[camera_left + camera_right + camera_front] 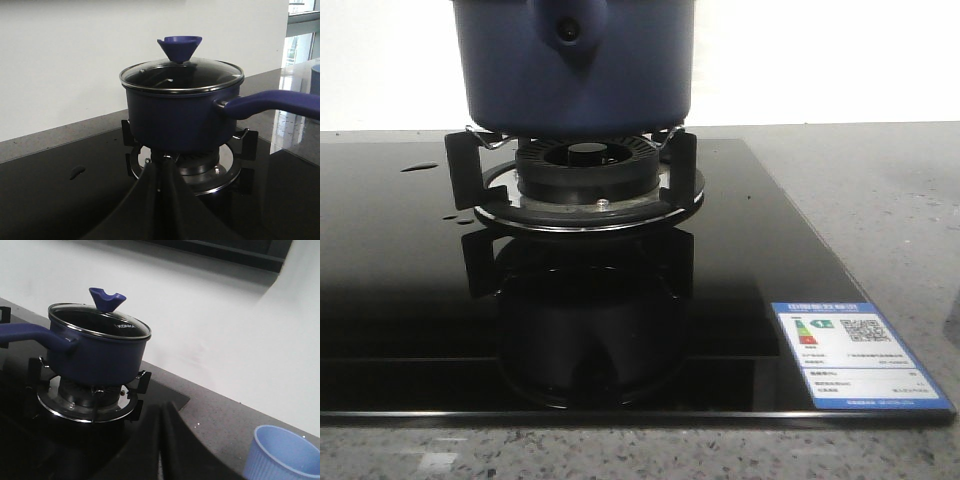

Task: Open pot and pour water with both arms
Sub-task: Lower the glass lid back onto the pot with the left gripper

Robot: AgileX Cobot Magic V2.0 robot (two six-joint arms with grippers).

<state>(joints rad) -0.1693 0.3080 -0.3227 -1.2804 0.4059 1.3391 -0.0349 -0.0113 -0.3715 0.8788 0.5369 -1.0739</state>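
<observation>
Nearest, both pairs of dark fingers pressed together, holding nothing: left gripper (162, 172), right gripper (162, 415). Pot (575, 65) at top centre on burner (585, 180), lid (181, 75) on. Risk: sliding off supports, spilling near cup (282, 452).

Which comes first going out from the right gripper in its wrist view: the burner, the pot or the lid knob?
1. Burner, lowest on the stove, nearest the right gripper.
2. Pot, sitting on the burner.
3. Lid knob, on top of the lid, farthest.
</observation>
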